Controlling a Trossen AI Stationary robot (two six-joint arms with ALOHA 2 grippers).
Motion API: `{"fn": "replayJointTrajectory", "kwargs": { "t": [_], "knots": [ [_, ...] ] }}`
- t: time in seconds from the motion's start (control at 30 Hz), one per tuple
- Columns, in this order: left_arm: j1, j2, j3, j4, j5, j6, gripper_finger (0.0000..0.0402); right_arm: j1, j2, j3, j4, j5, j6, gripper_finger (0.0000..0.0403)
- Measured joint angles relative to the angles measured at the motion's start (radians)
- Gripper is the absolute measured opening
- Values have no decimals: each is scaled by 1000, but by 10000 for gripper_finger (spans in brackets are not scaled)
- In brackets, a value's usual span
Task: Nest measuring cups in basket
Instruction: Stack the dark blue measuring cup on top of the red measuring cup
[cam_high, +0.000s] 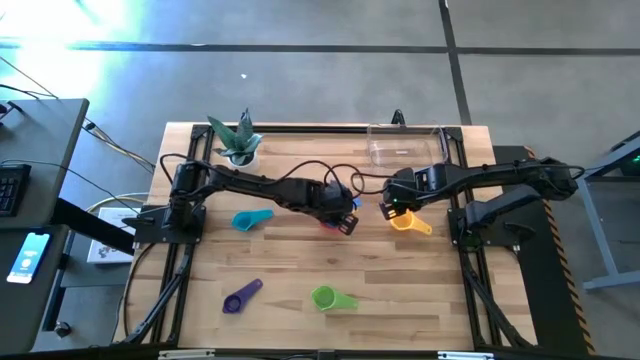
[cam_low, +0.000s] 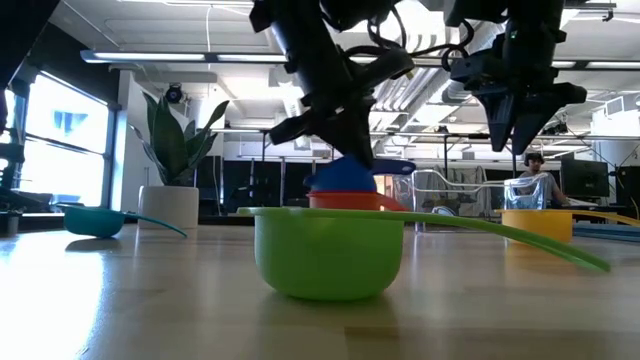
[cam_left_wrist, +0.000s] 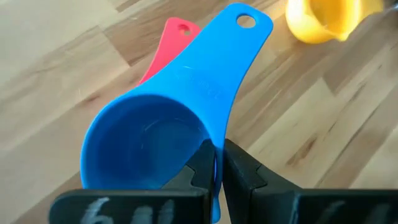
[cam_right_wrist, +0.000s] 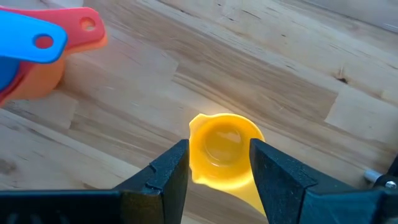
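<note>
Mid-counter, left gripper (cam_left_wrist: 217, 171) pinches the blue cup (cam_left_wrist: 146, 146) over red, right gripper (cam_right_wrist: 217, 165) spread above yellow (cam_right_wrist: 224, 149), basket (cam_high: 405, 143) empty.

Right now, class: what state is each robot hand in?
Left hand: closed on the blue cup's rim.
Right hand: open, fingers either side of the yellow cup.

Bright even daylight, window glare on the floor (cam_high: 60, 40) (upper left), sharp near green cup (cam_low: 330, 250).
</note>
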Motion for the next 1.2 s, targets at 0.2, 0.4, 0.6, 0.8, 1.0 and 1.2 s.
{"fn": "replayJointTrajectory", "kwargs": {
  "t": [0.2, 0.4, 0.6, 0.8, 1.0, 1.2],
  "knots": [
    [7, 0, 0, -11, 12, 86, 10, 0, 0, 0, 9, 0, 0, 161],
    [7, 0, 0, -19, 37, 168, 10, 0, 0, 0, 10, 1, 0, 161],
    [11, 0, 0, -46, 39, 211, 36, 0, 0, 0, 19, 1, 0, 161],
    [20, 0, 0, -50, 79, 221, 73, 0, 0, 0, 41, 2, 0, 161],
    [27, -7, 0, -52, 110, 212, 97, 0, 0, 0, 60, 5, -1, 161],
    [37, -53, 0, -116, 116, 231, 100, 1, 0, 0, 68, -29, 2, 161]
  ]
}}
